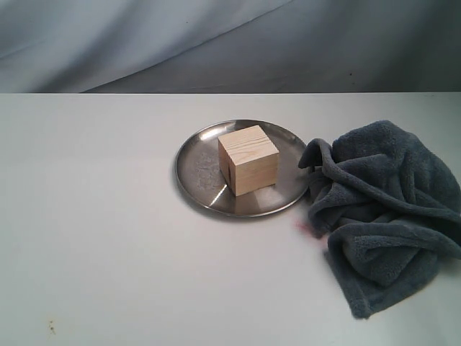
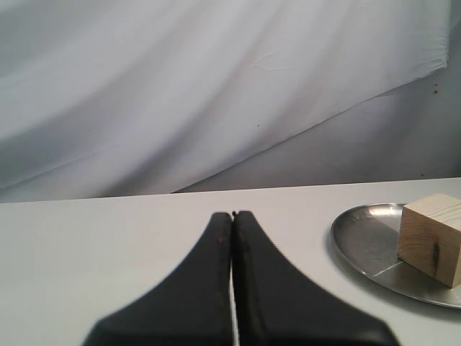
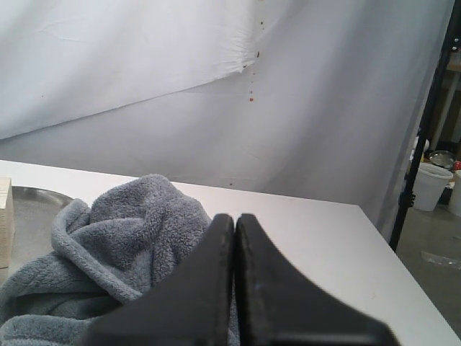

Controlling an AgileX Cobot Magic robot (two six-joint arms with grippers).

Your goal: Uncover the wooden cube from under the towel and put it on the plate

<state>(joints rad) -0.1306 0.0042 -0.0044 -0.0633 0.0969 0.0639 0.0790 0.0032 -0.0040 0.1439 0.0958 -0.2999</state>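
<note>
The robot shows as the two fingers of each gripper, seen through the wrist cameras. The left gripper (image 2: 232, 214) has a pair of matte black fingers (image 2: 266, 288), each broad at the base and curving inward to a narrow, rounded tip, so that together they make a flared, bell-like outline. A thin pale seam runs between them, and a tiny reddish speck sits near the tip of one. Their surface is smooth and plain, and blurred toward the base. The right gripper (image 3: 235, 216) looks much the same: two black fingers (image 3: 187, 288) of the same tapering shape, with rounded tips and a narrow line between them.
</note>
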